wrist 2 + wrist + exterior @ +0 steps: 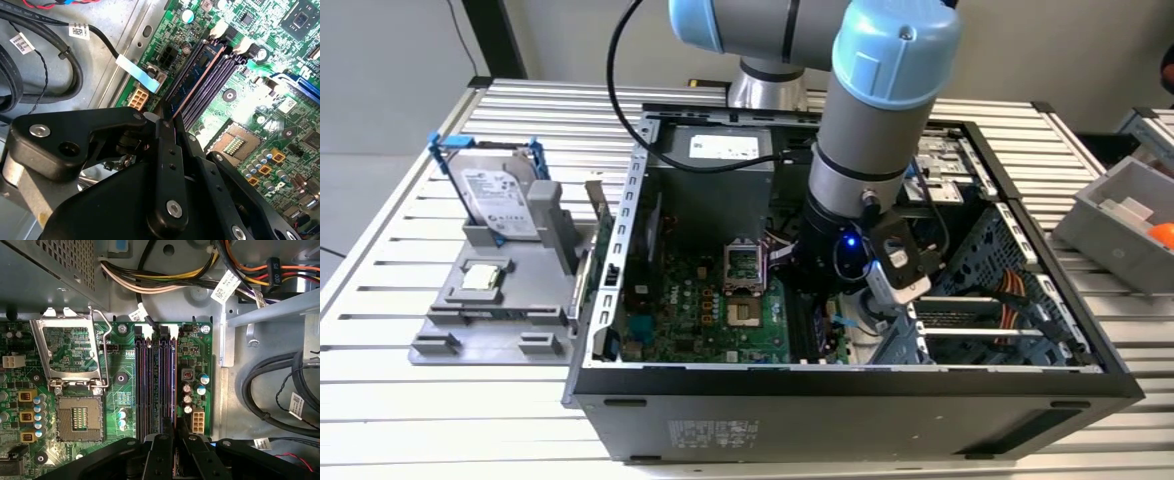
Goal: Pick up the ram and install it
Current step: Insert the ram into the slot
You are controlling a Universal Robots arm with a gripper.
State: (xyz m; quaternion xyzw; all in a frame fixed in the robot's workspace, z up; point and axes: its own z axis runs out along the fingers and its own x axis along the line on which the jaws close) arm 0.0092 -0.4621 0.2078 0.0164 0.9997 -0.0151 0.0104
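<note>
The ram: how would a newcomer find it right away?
Start at the open computer case on the slatted table and find the green motherboard inside. Beside its open processor socket run four long black slots. The ram stands edge-up in the outermost slot, a thin dark stick with black chips, directly beneath the fingers; the neighbouring slots are bare.

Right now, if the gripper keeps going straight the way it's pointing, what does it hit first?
Probably the ram, already standing on edge in one of the black memory slots on the motherboard. In both wrist views the gripper points down along that stick's end; whether they already touch is unclear.
</note>
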